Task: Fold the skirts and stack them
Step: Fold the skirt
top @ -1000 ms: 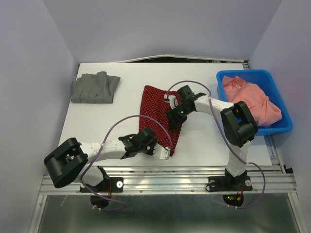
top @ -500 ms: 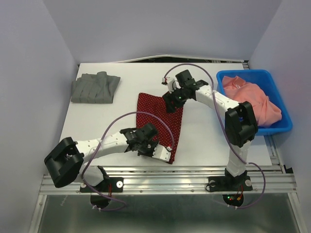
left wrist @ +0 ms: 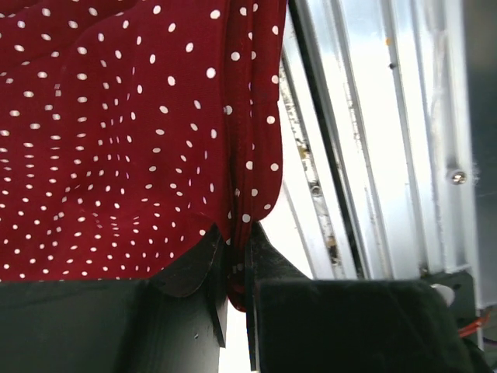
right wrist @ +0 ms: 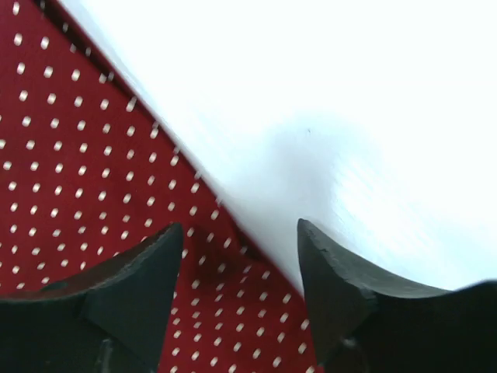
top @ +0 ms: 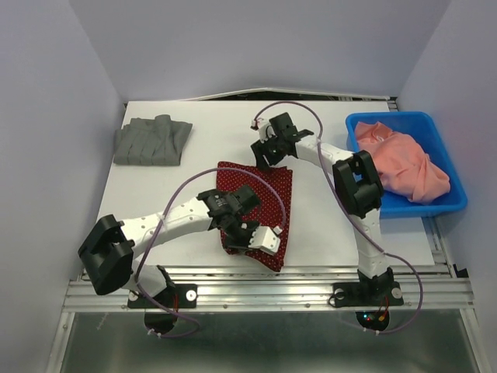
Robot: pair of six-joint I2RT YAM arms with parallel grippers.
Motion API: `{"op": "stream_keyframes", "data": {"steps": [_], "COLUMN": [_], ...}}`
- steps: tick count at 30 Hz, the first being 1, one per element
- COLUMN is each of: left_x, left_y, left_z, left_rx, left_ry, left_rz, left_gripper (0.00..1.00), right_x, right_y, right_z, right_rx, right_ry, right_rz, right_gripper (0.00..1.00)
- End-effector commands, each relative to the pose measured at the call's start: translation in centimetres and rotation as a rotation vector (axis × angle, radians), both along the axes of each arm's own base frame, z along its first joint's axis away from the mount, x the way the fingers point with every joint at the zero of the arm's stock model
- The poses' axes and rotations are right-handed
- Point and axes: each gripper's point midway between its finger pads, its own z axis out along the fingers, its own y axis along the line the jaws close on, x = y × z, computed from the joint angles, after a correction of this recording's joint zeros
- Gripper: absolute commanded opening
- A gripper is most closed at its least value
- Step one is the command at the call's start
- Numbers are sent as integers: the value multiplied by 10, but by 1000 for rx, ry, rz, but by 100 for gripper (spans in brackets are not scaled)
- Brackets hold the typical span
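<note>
Red polka-dot skirt (top: 281, 183), long axis near-to-far.

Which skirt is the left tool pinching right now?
The dark red white-dotted cloth skirt at centre: the left tool grips its edge. The plain grey cloth skirt lies apart, far left.

Soft, even light fell from above in the top view. The white table (top: 155, 194) was bright without glare, and only faint shadows lay under the arms beside the red skirt (top: 279, 186). Detail there was sharp. In the left wrist view the metal rail (left wrist: 373, 116) right of the skirt was blown out to white, and the left tool (left wrist: 235, 233) below it was dark and soft. In the right wrist view the table washed out, a grey shadow edged the skirt, and the right tool (right wrist: 238, 233) was dark and blurred.
</note>
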Motion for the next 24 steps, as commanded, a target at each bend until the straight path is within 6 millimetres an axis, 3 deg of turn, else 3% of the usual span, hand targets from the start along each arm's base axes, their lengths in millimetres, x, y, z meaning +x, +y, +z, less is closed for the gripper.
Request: {"op": "stream_keyframes", "data": {"steps": [1,3,10,13,17,24], "left_x": [-19,-13,24,54,111,184], "left_y": [-3,-8,-17,-21,-28,-34], "left_z": [22,29,48,57,69,66], "left_rx": [-9,-20,-35,-47,-70,-50], "left_ry": [114,102,69,37,-12,-78], "left_rz": [-5,1,46,87,162,216], "left_gripper": [0,0,0,0,0,1], "right_x": [-3,-23,-64,-73,-90,-99], "right_y": [6,5,-1,-2,2,5], "right_z": [-17,-30,-32,-33,-31,-31], "right_rx": [33,47,82,94,121,144], "right_ry": [37,93,159,173,206,236], "right_rz": [29,66,134,151,188,226], "right_gripper": [60,57,52,52,52,52]}}
